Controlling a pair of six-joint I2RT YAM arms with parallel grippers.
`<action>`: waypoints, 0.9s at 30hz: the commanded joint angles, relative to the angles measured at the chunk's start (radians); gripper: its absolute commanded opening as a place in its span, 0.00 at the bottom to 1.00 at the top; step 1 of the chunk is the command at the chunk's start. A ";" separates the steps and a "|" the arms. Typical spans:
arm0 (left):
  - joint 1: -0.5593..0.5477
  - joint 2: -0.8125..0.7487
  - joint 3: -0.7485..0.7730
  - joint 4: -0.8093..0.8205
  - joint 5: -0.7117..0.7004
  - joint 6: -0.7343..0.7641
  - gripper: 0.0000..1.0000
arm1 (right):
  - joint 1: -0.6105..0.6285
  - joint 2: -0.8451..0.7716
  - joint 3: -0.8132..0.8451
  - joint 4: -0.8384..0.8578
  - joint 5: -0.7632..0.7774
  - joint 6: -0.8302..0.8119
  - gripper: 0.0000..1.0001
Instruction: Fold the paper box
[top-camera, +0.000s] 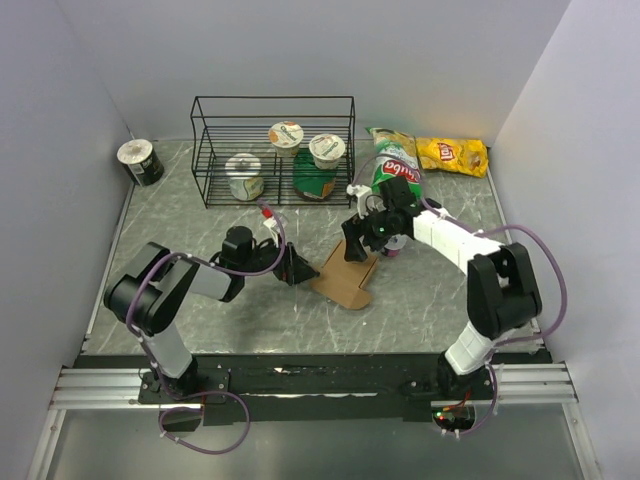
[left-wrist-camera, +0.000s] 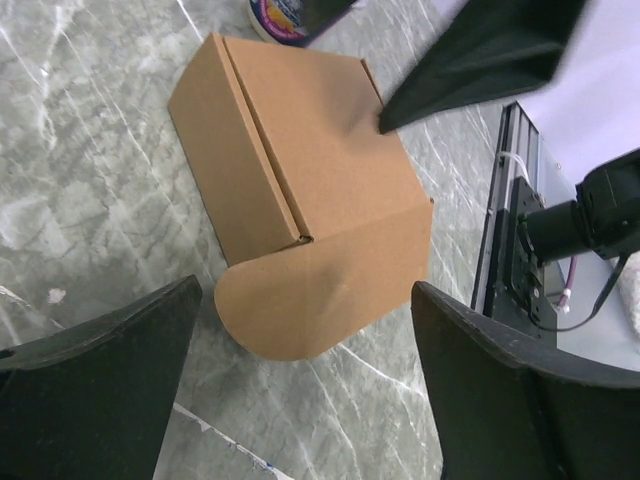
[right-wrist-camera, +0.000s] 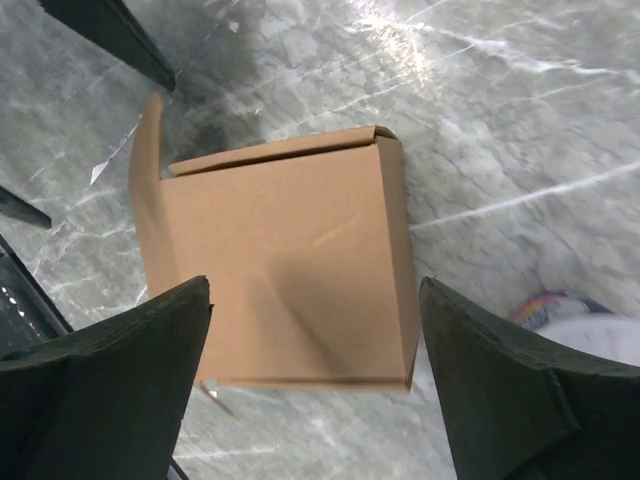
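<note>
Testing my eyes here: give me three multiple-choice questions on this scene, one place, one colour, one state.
1. The paper box lies: A in a rack; B between the left gripper and right gripper; C against the back wall.
2. The rightmost chip bag is: A yellow; B blue; C white.
3. The left gripper is: A shut on the box; B open; C shut on a cup.
Answers: B, the top view shows both flanking it; A, its wrapper is yellow; B, its fingers stand wide apart.

Bright even light, soft shadow on the paper box (right-wrist-camera: 285, 270).
</note>
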 joint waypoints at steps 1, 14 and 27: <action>0.000 0.023 -0.002 0.079 0.059 0.022 0.90 | -0.030 0.059 0.068 0.018 -0.083 0.007 0.84; 0.000 0.175 0.026 0.218 0.124 -0.044 0.43 | -0.078 0.123 0.075 0.027 -0.140 0.012 0.74; 0.000 0.310 0.000 0.868 0.185 -0.503 0.01 | -0.087 0.066 0.066 0.079 -0.149 0.050 0.93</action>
